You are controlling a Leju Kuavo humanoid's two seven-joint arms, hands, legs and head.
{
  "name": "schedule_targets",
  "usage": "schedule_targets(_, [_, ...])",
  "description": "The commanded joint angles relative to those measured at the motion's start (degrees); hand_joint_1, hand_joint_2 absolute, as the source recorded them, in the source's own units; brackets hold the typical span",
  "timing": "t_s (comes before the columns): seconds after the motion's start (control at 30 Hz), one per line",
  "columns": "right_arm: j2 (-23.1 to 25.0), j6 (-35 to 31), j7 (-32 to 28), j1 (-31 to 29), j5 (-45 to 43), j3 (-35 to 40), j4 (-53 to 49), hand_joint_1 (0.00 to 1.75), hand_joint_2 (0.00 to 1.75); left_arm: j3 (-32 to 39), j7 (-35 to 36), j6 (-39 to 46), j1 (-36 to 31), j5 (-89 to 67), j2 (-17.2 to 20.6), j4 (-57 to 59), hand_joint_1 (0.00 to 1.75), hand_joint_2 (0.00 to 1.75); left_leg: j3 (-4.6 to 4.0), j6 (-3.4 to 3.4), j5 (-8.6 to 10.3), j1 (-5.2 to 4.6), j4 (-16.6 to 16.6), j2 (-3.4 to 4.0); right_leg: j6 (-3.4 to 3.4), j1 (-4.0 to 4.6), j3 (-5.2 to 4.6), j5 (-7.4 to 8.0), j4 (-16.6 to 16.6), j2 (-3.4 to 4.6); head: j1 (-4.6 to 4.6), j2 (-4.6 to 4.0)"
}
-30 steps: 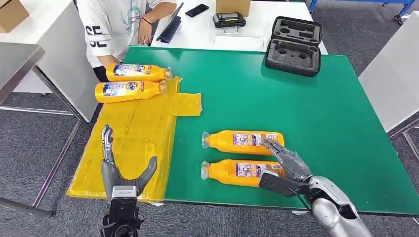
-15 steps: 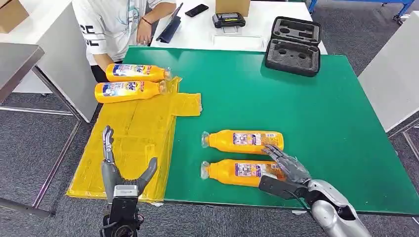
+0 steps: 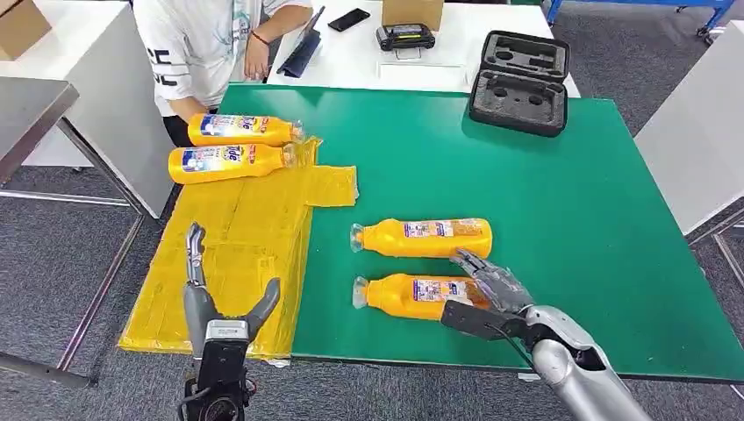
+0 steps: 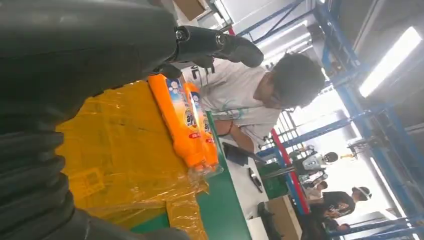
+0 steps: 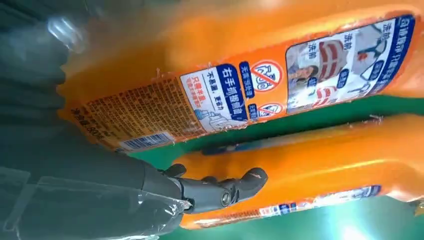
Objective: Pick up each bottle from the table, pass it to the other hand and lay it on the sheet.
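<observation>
Bottles, four, orange, all lying on their sides. Two lay side by side on the sheet at the table's far left corner: far bottle (image 3: 242, 130), near bottle (image 3: 230, 162). Two more lay parallel on bare green near the front edge, caps toward the sheet: third bottle (image 3: 423, 238), just behind the fourth bottle (image 3: 412, 296).

Table (image 3: 561, 202): green top, largest item, carried everything below.

Sheet (image 3: 237, 254): yellow, crinkled plastic, covered the table's left side from the far corner to the front edge.

Case (image 3: 521, 82): black, foam-lined, open, at the far right corner.

Person (image 3: 211, 44): white shirt, stood past the far left corner.

Right hand (image 3: 487, 294): lay on the base end of the fourth bottle, fingers over its top and thumb at its near side; the hand was open, not yet closed into a grip.

Left hand (image 3: 219, 294): hovered over the sheet's front edge, fingers and thumb spread apart, holding nothing.
</observation>
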Motion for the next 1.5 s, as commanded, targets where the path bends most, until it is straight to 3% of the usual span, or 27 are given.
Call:
schedule_targets(0.03, [0.4, 0.7, -0.2, -1.9, -0.5, 3.1, 5.4, 0.0, 1.75, -0.6, 0.5, 1.2, -1.7, 0.2, 1.5, 3.7, 0.0, 1.75, 0.34, -0.1, -0.07, 0.04, -0.1, 0.0, -0.1, 0.05, 0.34, -0.06, -0.1, 0.0, 0.0, 0.0])
schedule_targets(0.4, [1.4, 0.3, -0.1, -3.2, -0.2, 4.2, 7.5, 0.0, 1.75, -1.0, 1.9, 1.2, -2.6, 0.3, 1.7, 4.6, 0.0, 1.75, 0.37, -0.1, -0.08, 0.06, -0.1, 0.03, -0.11, 0.07, 0.38, -0.05, -0.1, 0.04, 0.02, 0.0])
schedule_targets(0.63, [0.0, 2.3, 1.6, -4.8, -0.4, 5.4, 9.0, 0.0, 1.75, -1.7, 3.1, 1.2, -2.8, 0.8, 2.3, 5.1, 0.0, 1.75, 0.53, -0.13, -0.14, 0.08, -0.1, 0.02, -0.15, 0.08, 0.56, -0.12, -0.2, 0.03, 0.02, 0.0])
schedule_targets(0.67, [-0.1, 2.3, 1.6, -4.7, -0.4, 5.4, 9.1, 0.0, 1.75, -1.7, 3.1, 1.2, -2.8, 0.8, 2.3, 5.2, 0.0, 1.75, 0.25, -0.06, -0.03, 0.03, -0.1, 0.01, -0.07, 0.03, 0.26, -0.02, -0.1, 0.02, 0.02, 0.0])
schedule_targets(0.87, [-3.2, 3.4, 2.8, -2.3, -1.1, 4.0, 6.4, 0.0, 1.75, -2.2, 3.2, 1.2, -2.8, 0.9, 2.4, 6.2, 0.0, 1.75, 0.44, -0.08, -0.07, 0.05, -0.1, -0.22, -0.09, 0.04, 0.52, -0.13, -0.1, -0.23, 0.0, 0.0])
schedule_targets(1.4, [-3.1, 3.7, 3.2, -2.4, -1.1, 4.1, 6.2, 0.0, 1.75, -2.2, 3.3, 1.2, -2.9, 1.0, 2.4, 6.1, 0.0, 1.75, 0.35, -0.07, -0.06, 0.04, -0.1, -0.06, -0.08, 0.05, 0.38, -0.06, -0.1, -0.08, 0.02, 0.0])
schedule_targets(1.5, [-5.7, 5.8, 4.0, -3.7, -2.0, 4.2, 5.7, 0.0, 1.75, -2.5, 3.8, 0.6, -3.4, 1.4, 2.3, 6.5, 0.0, 1.75, 0.34, -0.06, -0.05, 0.01, -0.1, -0.09, -0.07, 0.01, 0.38, -0.07, -0.1, -0.12, 0.02, 0.0])
